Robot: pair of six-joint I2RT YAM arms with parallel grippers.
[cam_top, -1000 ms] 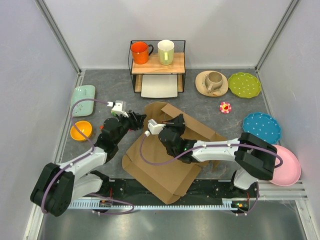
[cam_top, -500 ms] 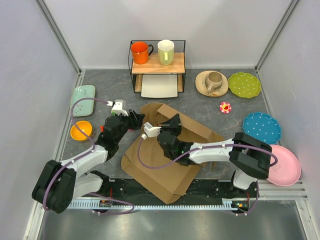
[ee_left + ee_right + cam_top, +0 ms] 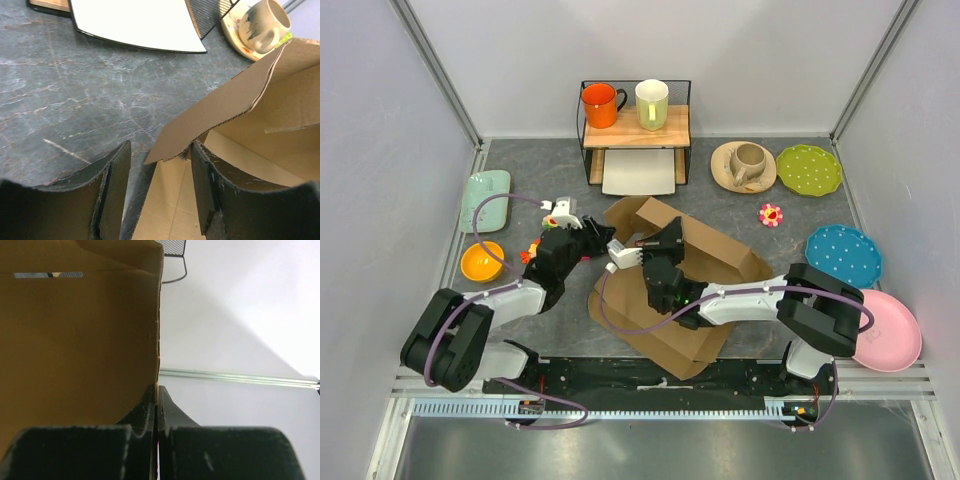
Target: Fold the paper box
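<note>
The left arm is lying low over the bench, stretching from its base toward the middle with its wrist turned in at the paper box. The left jaws are standing about half open, holding nothing. One corner of a raised cardboard flap is poking down into the gap between the two fingers, nearer the right-hand one; whether it is touching that finger I cannot tell.

The right arm is reaching across from its own side, bending at the elbow and rising over the box's floor panel. The right jaws are pressing shut on the thin edge of an upright cardboard wall, with both fingers squeezing it between them.

The box is sitting half folded between the two arms, its near panel lying flat and its far walls standing up.

From the left jaws, the flap's cut edge is running up and away to the right. Ahead and to the left of them bare bench is lying open as far as a white tray, and a cup on a saucer is sitting beyond the flap. From the right jaws, the wall's edge is running straight ahead; cardboard is filling the left side, with a narrow slot far ahead, and open air is lying to the right.
</note>
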